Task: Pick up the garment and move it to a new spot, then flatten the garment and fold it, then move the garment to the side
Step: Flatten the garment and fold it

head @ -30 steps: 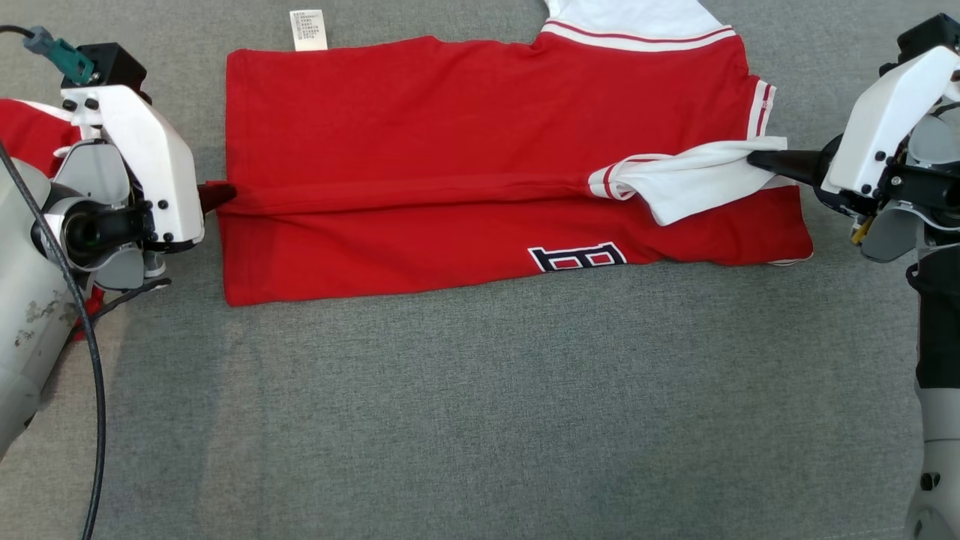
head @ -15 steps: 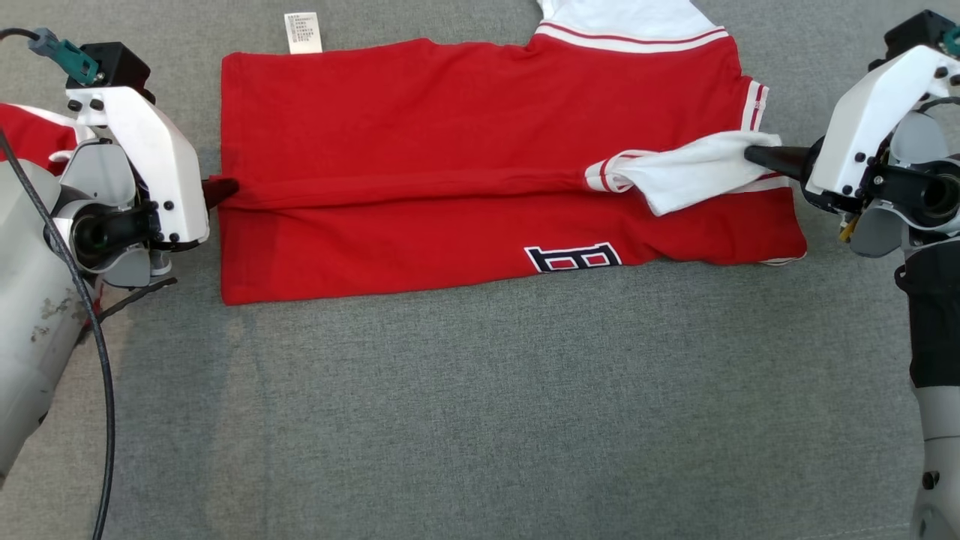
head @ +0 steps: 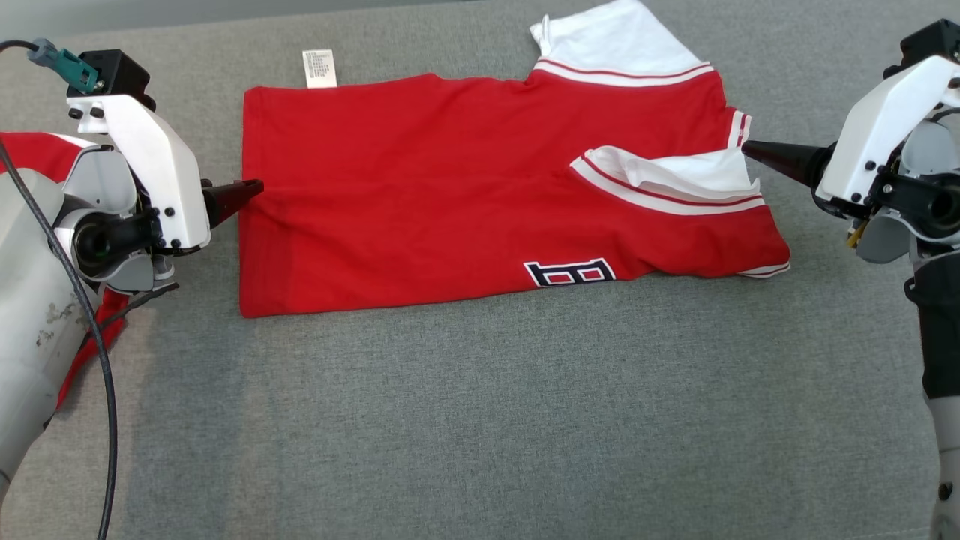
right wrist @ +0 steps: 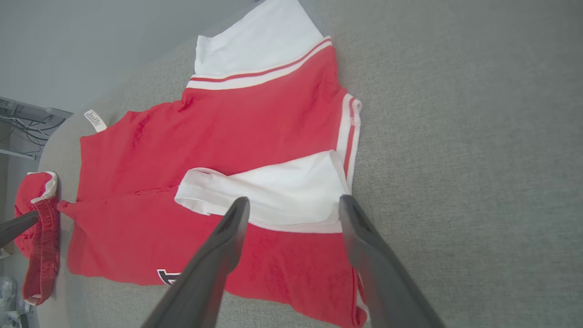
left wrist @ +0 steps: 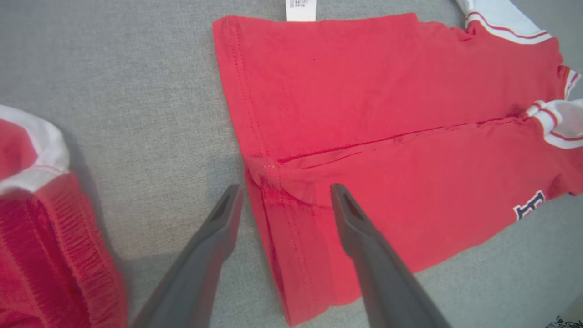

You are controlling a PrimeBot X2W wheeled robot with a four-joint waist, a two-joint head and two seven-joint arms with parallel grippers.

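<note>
The garment [head: 450, 195] is a red shirt with white sleeves and a dark letter patch, lying folded lengthwise on the grey cloth surface. My left gripper [head: 251, 189] sits at its left hem. In the left wrist view the left gripper [left wrist: 286, 187] is open, its fingers straddling a small raised bump of the garment [left wrist: 387, 114] hem without clamping it. My right gripper [head: 746, 148] points at the shirt's right edge. In the right wrist view the right gripper [right wrist: 295, 199] stands open just above the white sleeve of the garment [right wrist: 227, 136], which lies loose.
A second red piece of clothing [head: 30, 150] with a white band lies at the far left beside my left arm, seen as a red bundle [left wrist: 45, 228] in the left wrist view. A white care label [head: 319, 67] sticks out at the shirt's far edge. Grey surface [head: 487, 412] spreads in front.
Both grippers have opened and let go of the shirt. The stretched ridge across it has gone slack and the white sleeve has dropped flat. The head camera has shifted slightly.
</note>
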